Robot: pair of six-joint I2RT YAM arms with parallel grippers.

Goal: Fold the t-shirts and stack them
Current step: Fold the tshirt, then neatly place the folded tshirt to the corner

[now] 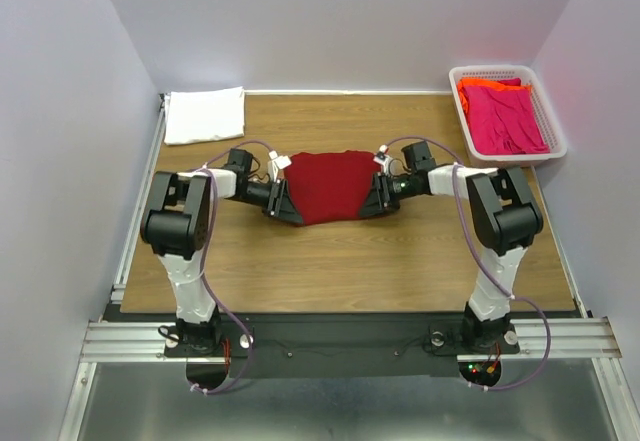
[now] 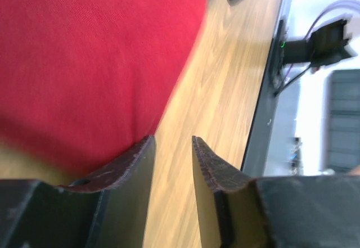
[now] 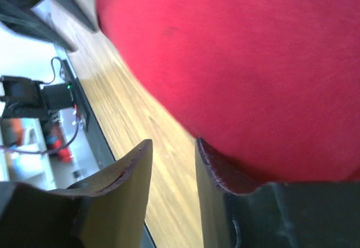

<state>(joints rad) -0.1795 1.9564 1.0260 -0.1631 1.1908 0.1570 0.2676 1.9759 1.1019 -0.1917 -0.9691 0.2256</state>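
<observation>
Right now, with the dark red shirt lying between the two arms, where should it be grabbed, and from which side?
Probably at its two side edges, one per arm: the left gripper from the left, the right gripper from the right, coming in low. The dark red shirt lies flat on the table, so only its edges offer a lip to pinch. Both grippers sit open there.

A wood-grain table [image 1: 400, 261] fills the middle of the top view, with a metal rail along its left edge and a dark bar along its near edge. A folded white t-shirt [image 1: 204, 114] lies flat in the upper left corner. A dark red t-shirt [image 1: 328, 183] is spread at the centre of the frame, its near edge rounded against bare wood. A white lattice basket [image 1: 520, 158] stands in the upper right corner, well apart from both shirts.
</observation>
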